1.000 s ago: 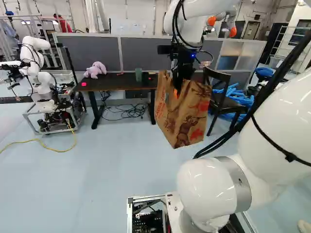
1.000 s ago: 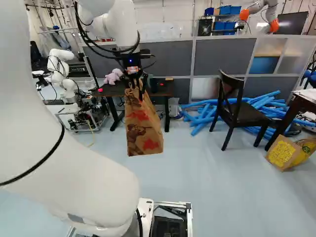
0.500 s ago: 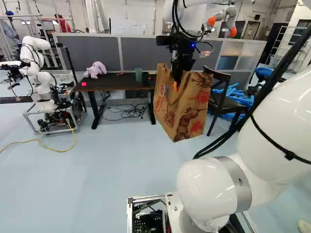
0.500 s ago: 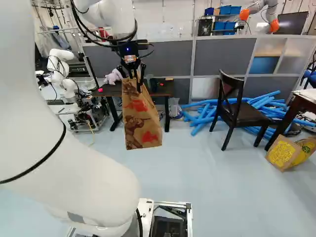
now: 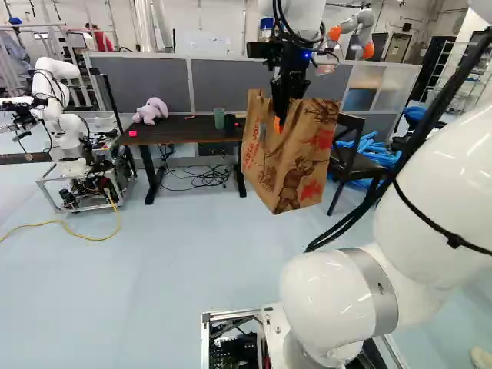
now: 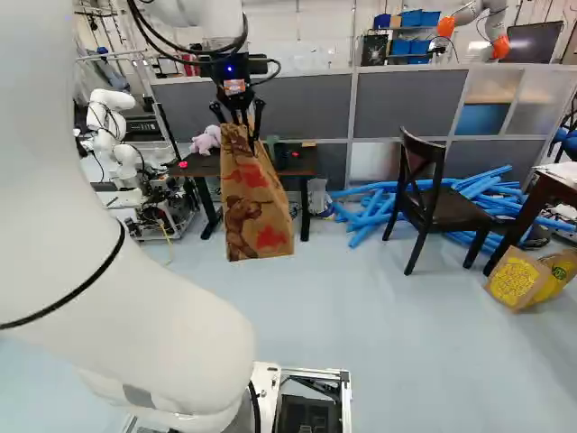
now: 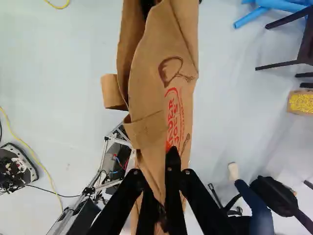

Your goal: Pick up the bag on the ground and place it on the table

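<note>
Left base view, bag: I have the brown paper bag with red print [image 5: 296, 157] hanging above the floor, nearer me than the long dark surface on black legs [image 5: 181, 129]. Its long axis runs near upright, bottom down, a broad printed side turned partly my way.
Fingers: the black fingers [image 5: 280, 117] are pinching the bag near its top; an orange pad [image 5: 277, 123] shows against the paper.
Hidden: the bag covers the surface's right end.
Cup: a green cup [image 5: 219, 118] stands on the surface, its inside out of my sight.
Right base view, bag: I get it upright again, narrow at the top, wider at its base. My white arm [image 6: 135, 307] blocks much of the left.
Other bag: a yellow-and-brown paper bag [image 6: 516, 278] lies tipped on the floor near a dark wooden surface [image 6: 559, 185], cut off by the frame, contents unseen.
Wrist view, bag: its top runs lengthwise ahead from between the fingers, one paper flap jutting out sideways.
Contents: folds close off most of the mouth; I can't tell what, if anything, is inside.
</note>
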{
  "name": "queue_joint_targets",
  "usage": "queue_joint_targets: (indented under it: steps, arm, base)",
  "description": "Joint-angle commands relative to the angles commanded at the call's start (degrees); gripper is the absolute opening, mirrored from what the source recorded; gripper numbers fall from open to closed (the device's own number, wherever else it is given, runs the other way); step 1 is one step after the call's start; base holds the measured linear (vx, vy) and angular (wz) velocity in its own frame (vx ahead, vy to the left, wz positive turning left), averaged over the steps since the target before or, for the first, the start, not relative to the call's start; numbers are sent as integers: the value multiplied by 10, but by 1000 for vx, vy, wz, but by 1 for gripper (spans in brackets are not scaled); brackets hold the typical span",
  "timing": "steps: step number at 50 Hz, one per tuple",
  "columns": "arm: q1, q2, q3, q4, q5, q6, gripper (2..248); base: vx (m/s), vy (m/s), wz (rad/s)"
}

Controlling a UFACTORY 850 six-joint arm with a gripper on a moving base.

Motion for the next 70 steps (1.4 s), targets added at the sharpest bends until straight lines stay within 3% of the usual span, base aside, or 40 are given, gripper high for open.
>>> queue_joint_targets:
  steps: [35,70]
  arm:
    - [0,-15,-15,0,0,0,21]
    - [0,-15,-15,0,0,0,21]
  base:
    - [0,0,2]
    - [6,25,118]
